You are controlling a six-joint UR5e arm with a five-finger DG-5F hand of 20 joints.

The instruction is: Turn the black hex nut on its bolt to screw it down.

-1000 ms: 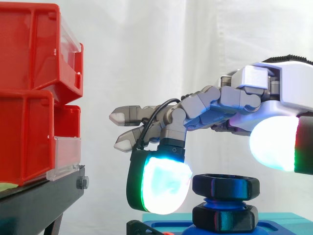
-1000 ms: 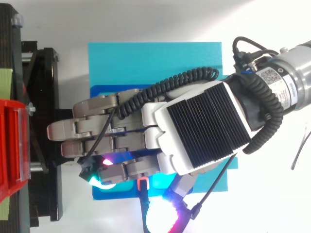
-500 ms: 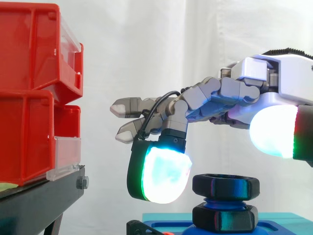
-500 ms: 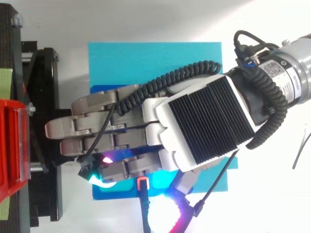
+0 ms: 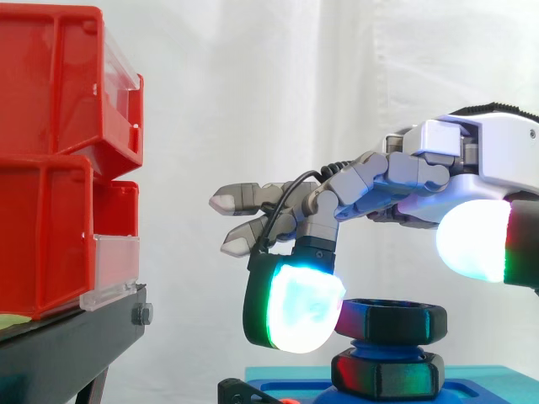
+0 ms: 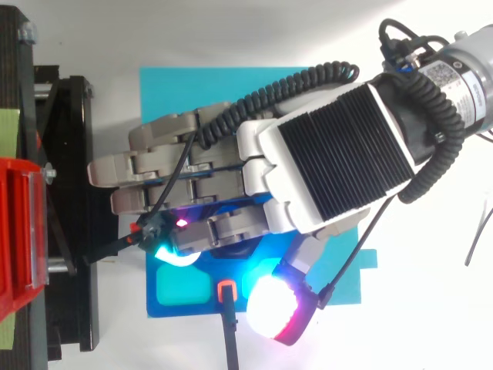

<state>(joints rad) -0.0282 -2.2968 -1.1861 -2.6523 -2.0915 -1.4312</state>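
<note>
Over the black hex nut (image 5: 389, 318), the hand's (image 6: 339, 166) fingers (image 5: 295, 307) spread wide, one pad touching its side

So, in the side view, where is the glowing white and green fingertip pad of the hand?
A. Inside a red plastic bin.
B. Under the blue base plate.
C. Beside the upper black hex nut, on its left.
C: the glowing white and green fingertip pad of the hand hangs level with the upper black hex nut, at its left edge, well apart from the red plastic bins.
</note>
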